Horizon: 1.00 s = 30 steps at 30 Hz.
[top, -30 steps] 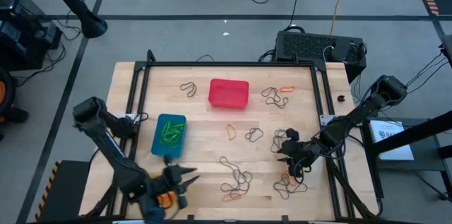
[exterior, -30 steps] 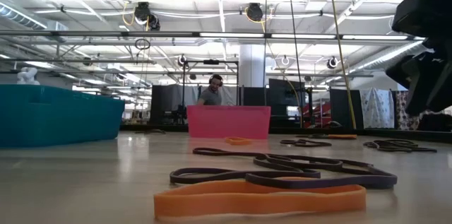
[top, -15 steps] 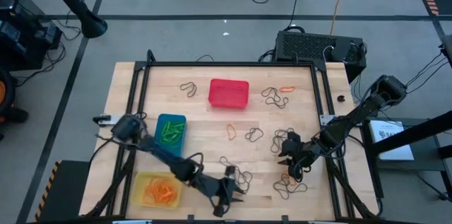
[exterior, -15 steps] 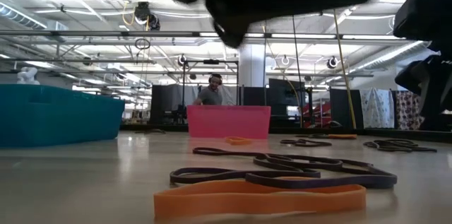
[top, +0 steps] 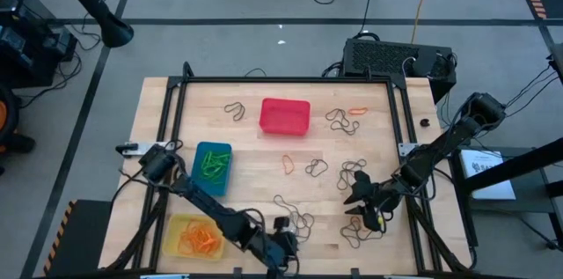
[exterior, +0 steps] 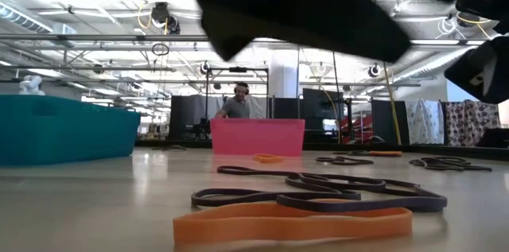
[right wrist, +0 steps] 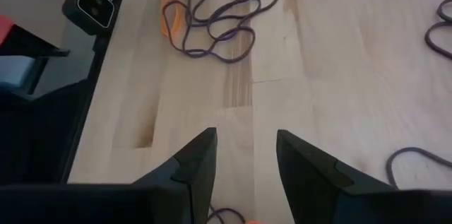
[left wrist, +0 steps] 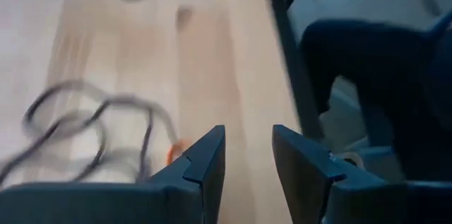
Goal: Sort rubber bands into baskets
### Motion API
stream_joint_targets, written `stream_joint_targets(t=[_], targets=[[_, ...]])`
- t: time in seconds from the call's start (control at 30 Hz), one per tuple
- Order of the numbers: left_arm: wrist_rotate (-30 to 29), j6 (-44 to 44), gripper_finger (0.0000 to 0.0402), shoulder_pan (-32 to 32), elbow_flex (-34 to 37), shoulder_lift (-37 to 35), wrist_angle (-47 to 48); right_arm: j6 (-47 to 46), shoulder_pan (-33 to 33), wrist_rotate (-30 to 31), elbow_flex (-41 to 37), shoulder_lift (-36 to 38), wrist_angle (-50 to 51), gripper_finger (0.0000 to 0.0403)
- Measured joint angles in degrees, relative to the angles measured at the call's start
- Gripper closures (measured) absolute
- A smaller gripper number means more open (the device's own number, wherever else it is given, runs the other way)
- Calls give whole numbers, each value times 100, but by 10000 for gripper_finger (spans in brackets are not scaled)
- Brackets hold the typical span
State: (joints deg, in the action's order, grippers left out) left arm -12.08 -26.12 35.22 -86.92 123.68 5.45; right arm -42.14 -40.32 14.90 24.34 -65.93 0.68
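Observation:
Three baskets stand on the wooden table: red (top: pixel 284 116) at the far middle, blue (top: pixel 212 166) at the left holding green bands, and yellow (top: pixel 195 235) at the near left holding orange bands. Dark and orange rubber bands lie scattered; a dark tangle (top: pixel 295 222) with an orange band (top: pixel 290 244) lies near the front edge. My left gripper (top: pixel 286 245) hovers open just over that tangle, with dark bands (left wrist: pixel 92 125) and an orange bit (left wrist: pixel 175 152) ahead of its fingers (left wrist: pixel 248 136). My right gripper (top: pixel 359 201) hangs open over bare wood (right wrist: pixel 246 139) at the near right.
A black frame (top: pixel 176 94) borders the tabletop. More dark bands lie at the far left (top: pixel 234 110), far right (top: pixel 339 119) and middle (top: pixel 316 168), with orange ones (top: pixel 358 110) (top: pixel 288 165) among them. Another orange band with dark loops (right wrist: pixel 205 26) lies ahead of the right gripper.
My left gripper has swung from above the yellow basket toward the table's right along the near edge, sinking and tipping downward, and now stands over the dark tangle near the front middle. The yellow basket is uncovered. The bands lie as before.

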Motion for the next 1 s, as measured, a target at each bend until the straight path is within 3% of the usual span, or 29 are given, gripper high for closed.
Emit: stream_joint_targets(t=[0.17,0.53,1.0], targets=[[-193,-622,277,116,-87,4,873,184,-30,28,0,0,-8,261],[-540,-974,277,124,-86,9,1546,555,-35,21,0,0,75,261],[-501,-976,277,110,-104,376,1585,748,-35,21,0,0,130,261]])
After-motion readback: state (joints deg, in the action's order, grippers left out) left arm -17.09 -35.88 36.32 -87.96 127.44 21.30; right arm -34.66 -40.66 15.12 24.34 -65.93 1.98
